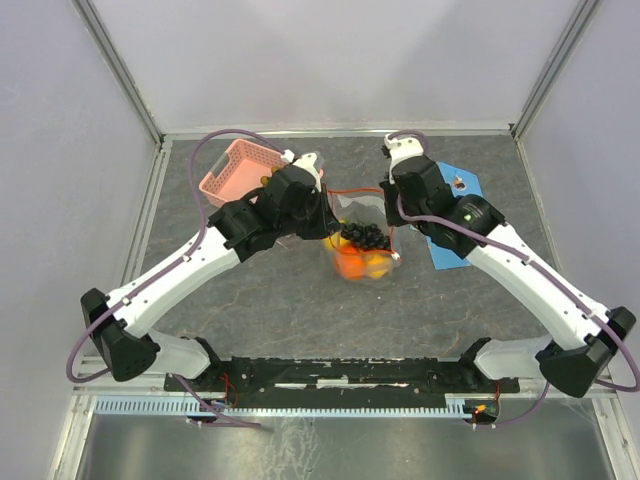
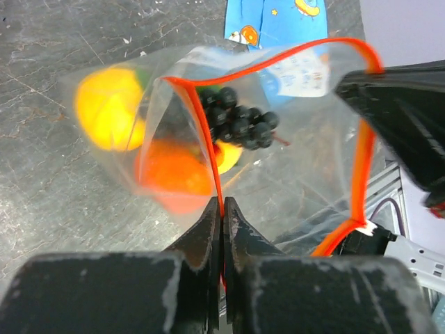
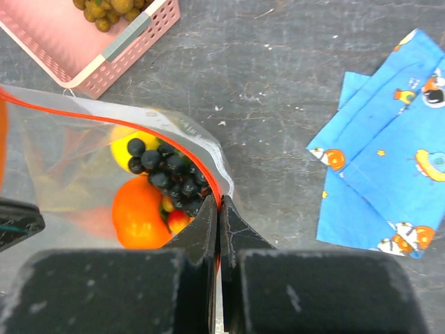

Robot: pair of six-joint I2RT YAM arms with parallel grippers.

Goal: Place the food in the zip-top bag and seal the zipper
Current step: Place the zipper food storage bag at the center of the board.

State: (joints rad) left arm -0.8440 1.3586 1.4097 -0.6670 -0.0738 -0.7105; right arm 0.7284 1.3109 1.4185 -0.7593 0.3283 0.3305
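The clear zip-top bag [image 1: 362, 250] hangs open between both grippers at the table's middle. Its red zipper strip [image 2: 358, 139] forms an open loop. My left gripper [image 2: 222, 203] is shut on the bag's red rim on one side. My right gripper [image 3: 219, 200] is shut on the rim on the other side. Inside the bag lie a yellow lemon [image 2: 110, 108], an orange fruit [image 3: 139, 212], a dark grape bunch [image 3: 170, 170] and a small red fruit [image 3: 178, 220]. A brownish-green grape bunch [image 3: 104, 10] lies in the pink basket.
The pink lattice basket [image 1: 232, 168] stands at the back left, just behind my left wrist. The blue printed cloth [image 3: 389, 167] lies flat to the right, partly under my right arm. Metal frame rails edge the table.
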